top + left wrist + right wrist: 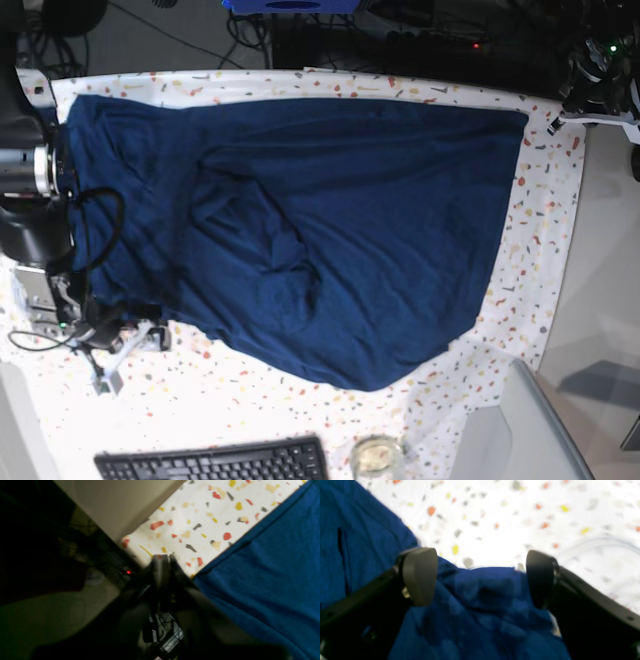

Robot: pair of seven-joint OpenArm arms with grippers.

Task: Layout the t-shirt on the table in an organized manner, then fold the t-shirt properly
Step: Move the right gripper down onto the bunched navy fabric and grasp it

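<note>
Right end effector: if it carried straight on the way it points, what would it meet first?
Probably the t-shirt bunched between its open fingers; beyond that, the table. Depth is unclear.

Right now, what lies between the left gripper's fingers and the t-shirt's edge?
In the left wrist view, only bare speckled table separates the shut left gripper from the t-shirt hem.

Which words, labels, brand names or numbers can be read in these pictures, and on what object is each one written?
None can be read.
The t-shirt is plain, with no print.
The keyboard has key legends, but they are too small to read.
The table cloth shows only coloured flecks.
</note>
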